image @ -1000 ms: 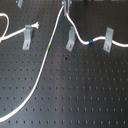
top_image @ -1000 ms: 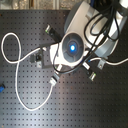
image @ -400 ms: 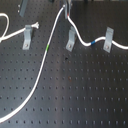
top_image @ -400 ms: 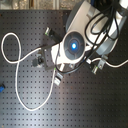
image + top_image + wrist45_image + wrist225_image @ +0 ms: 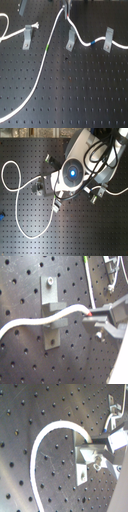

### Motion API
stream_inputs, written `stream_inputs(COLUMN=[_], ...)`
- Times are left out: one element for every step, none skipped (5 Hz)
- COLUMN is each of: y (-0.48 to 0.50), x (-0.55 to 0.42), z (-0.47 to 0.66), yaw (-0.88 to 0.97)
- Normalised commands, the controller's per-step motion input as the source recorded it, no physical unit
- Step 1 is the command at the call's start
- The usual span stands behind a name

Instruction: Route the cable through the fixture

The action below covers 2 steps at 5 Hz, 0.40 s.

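Gripping the cable (image 5: 46, 65) just above the middle fixture (image 5: 71, 39), the gripper (image 5: 65, 7) sits at the top edge of the first exterior view.

Both wrist views show the dark fingers (image 5: 102, 318) closed on the white cord (image 5: 35, 320), which in the first wrist view lies across the grey clip (image 5: 52, 316) bolted to the black perforated board (image 5: 75, 95). From the middle fixture the cord runs on past a blue band (image 5: 92, 43) to the third clip (image 5: 107, 39) on the first exterior view's right. On the middle fixture's other side a long loop carrying a green band (image 5: 46, 48) sweeps down across the board, and beyond it stands the clip with a short white end at its top (image 5: 28, 36).
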Motion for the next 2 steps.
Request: stream_inputs(y=[0.027,-0.004], x=[0.198,-0.086], z=[0.37,0.25], yaw=[0.5,0.07])
